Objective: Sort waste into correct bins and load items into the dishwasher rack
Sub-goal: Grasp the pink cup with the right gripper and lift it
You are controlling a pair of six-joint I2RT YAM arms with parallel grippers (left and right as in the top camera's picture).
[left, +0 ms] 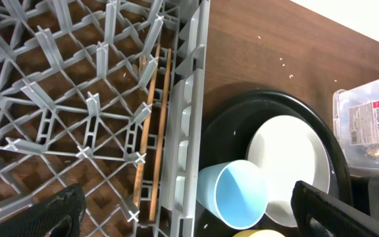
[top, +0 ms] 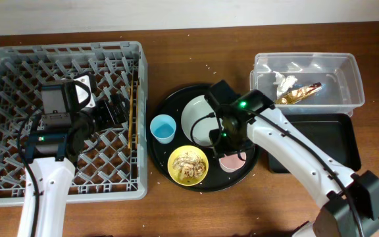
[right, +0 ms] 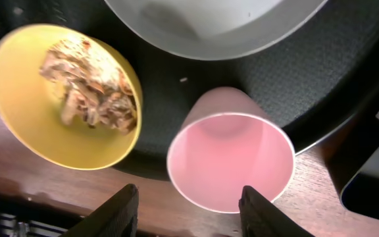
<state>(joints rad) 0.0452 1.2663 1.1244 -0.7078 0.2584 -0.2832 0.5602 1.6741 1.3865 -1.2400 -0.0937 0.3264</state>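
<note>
The grey dishwasher rack (top: 5, 66) stands at the left. My left gripper (top: 114, 112) hovers open over its right side (left: 189, 217). A light blue cup (top: 163, 128), a white plate (top: 195, 115), a yellow bowl (top: 188, 164) holding food scraps (right: 87, 89) and a pink cup (top: 231, 162) sit on a round black tray. My right gripper (top: 227, 141) is open just above the pink cup (right: 229, 161), its fingertips (right: 189, 201) at the near rim. The tissue (top: 284, 81) and gold wrapper (top: 300, 93) lie in the clear tub (top: 351, 79).
The shallow black rectangular tray (top: 334, 141) lies in front of the clear tub. The round black tray (top: 166, 155) sits beside the rack's right wall (left: 183, 131). Two thin wooden sticks rest in the rack along that wall. Small white grains dot the table.
</note>
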